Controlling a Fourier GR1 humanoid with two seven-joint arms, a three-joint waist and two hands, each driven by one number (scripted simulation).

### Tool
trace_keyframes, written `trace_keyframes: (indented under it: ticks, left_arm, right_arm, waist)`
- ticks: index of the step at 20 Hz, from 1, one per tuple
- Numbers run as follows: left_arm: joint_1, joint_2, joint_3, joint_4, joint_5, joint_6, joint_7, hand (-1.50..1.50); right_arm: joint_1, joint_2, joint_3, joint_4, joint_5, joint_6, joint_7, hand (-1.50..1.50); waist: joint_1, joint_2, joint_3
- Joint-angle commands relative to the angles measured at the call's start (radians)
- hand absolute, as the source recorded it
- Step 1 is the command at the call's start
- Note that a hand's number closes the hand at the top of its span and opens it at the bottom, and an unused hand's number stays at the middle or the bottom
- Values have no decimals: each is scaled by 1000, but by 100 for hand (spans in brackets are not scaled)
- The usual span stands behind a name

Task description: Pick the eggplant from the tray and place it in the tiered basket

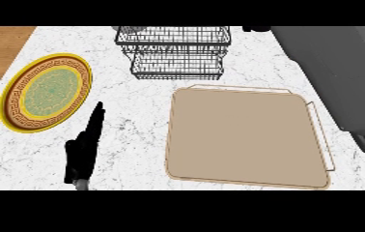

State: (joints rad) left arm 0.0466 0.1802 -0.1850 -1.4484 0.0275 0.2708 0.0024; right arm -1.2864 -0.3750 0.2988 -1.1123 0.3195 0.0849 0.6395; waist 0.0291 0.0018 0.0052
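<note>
No eggplant shows anywhere in the frame, so neither its long axis nor its direction from the fingers can be read. The tray (pixel 242 134), in the centre-right of the frame, has a bare tan surface with nothing lying on it. The basket (pixel 175 57) stands at upper centre, just above the tray's far edge. Through its wire tiers nothing purple can be made out, though a small grey patch at its upper-left corner is too unclear to name. A dark shape (pixel 257 28) at the top edge, right of the basket, cannot be identified either.

The left hand (pixel 80 156) is at lower left, resting on edge with its fingers straight and pointing toward the top of the frame. It holds nothing. It lies left of the tray, with open counter (pixel 135 129) between them, and the basket is well up and to the right of its fingertips. The right hand cannot be made out, though the large grey shape along the right edge may be its arm. Judging from the bare tray, the pick seems already done, or else the eggplant is out of sight.

Counted: no eggplant, one tray, one basket, one plate (pixel 46 88) at upper left, one hand.
</note>
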Motion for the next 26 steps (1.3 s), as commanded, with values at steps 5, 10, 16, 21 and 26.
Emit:
trace_keyframes:
  ticks: [5,10,16,21,26]
  left_arm:
    - [-15,-9,9,63,-9,-5,48,0]
    - [6,-29,-2,48,-20,4,33,0]
    - [28,-35,-21,17,-32,2,36,0]
    - [25,9,42,31,6,-36,21,0]
    - [-18,-37,30,110,-21,-9,-9,0]
  right_arm:
    - [-66,118,12,282,110,-61,-132,150]
    - [-71,205,-11,460,151,-164,-202,150]
    - [-55,282,-177,532,11,-229,-236,-150]
    - [-40,326,-270,577,-66,-261,-339,-150]
    - [-67,305,-398,577,-166,-292,-439,-150]
  waist:
    - [-4,7,-6]
    - [8,12,-6]
    - [18,15,-5]
    - [13,12,-5]
    - [2,16,-6]
